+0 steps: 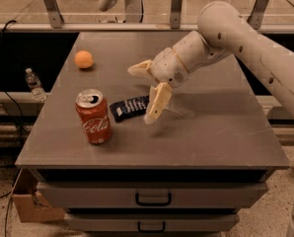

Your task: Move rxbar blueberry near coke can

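Note:
The rxbar blueberry, a flat dark navy wrapper with white lettering, lies on the grey table top just right of the coke can. The can is red with white script and a silver top and stands upright near the front left. My gripper is open, with one finger raised behind the bar and the other at the bar's right end. It holds nothing.
A small orange ball sits at the back left of the table. A water bottle stands on a ledge left of the table. Drawers are below the front edge. A cardboard box is on the floor at the left.

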You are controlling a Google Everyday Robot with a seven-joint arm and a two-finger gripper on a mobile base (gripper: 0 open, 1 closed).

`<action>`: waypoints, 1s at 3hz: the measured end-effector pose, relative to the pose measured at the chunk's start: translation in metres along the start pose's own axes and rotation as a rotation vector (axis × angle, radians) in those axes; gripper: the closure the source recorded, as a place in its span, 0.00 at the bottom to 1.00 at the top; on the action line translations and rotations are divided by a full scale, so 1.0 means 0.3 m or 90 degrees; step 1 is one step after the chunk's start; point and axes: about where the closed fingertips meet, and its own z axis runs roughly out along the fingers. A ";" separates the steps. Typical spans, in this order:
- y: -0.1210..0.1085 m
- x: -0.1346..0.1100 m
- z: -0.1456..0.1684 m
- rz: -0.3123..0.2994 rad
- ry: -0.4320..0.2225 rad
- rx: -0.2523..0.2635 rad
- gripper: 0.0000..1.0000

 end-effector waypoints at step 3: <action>0.174 0.090 -0.308 0.030 0.112 0.062 0.00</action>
